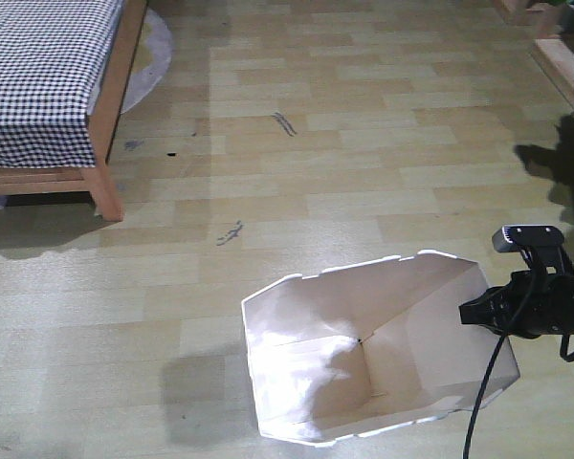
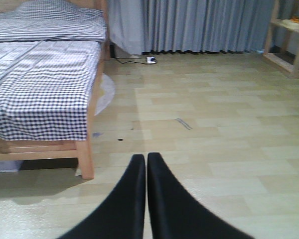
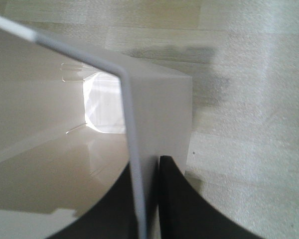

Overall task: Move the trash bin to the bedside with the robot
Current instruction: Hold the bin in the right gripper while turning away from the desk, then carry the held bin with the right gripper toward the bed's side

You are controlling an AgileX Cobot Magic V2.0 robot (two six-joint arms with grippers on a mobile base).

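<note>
trash bin [image 1: 364, 354] is held off the floor [image 1: 364, 143] low in the front view, well apart from the bed [image 1: 38, 76] at upper left. right gripper [image 3: 148, 167] is clamped on the bin's right wall, one finger inside, one outside, the rim running between them. left gripper [image 2: 146, 159] has its fingers pressed together with nothing in them, pointing toward the bed's near leg. step, as i judge it: grasp made, distance to bedside not yet covered. next move calls for a firm pinch while the bin goes left and forward to the bed frame; the thin wall may flex or slip. only the right wrist view shows the pinch; the front view shows the gap to the bed; the left wrist view adds curtains [image 2: 199, 25].
</note>
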